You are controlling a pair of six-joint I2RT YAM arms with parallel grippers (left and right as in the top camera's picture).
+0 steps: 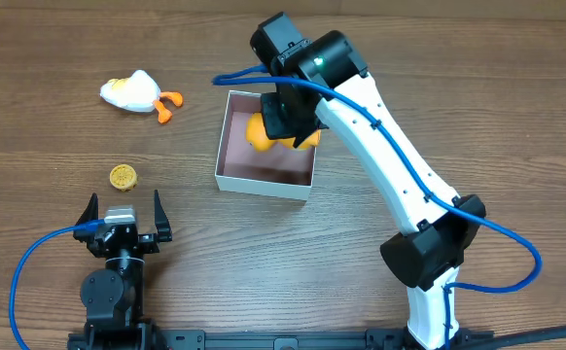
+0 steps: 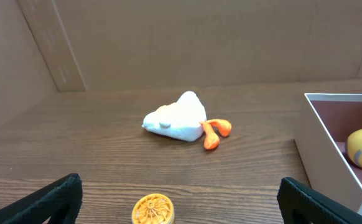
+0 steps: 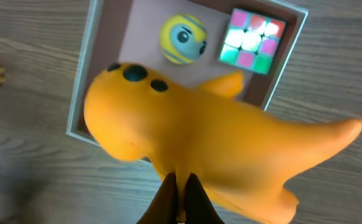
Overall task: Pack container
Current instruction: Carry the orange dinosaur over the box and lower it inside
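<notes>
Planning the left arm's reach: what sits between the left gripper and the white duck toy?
Only a small yellow disc lies between the left gripper and the white duck toy; the overhead view shows it.

Robot lab bench — wood table [image 1: 59,39], cardboard backdrop [image 2: 187,43].

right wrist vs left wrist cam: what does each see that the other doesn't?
Right wrist only: orange toy pinched in its fingers above the container, plus a multicolour cube inside. Left wrist only: white duck toy lying on the table, cardboard wall behind. Both: the container and the yellow ball in it.
</notes>
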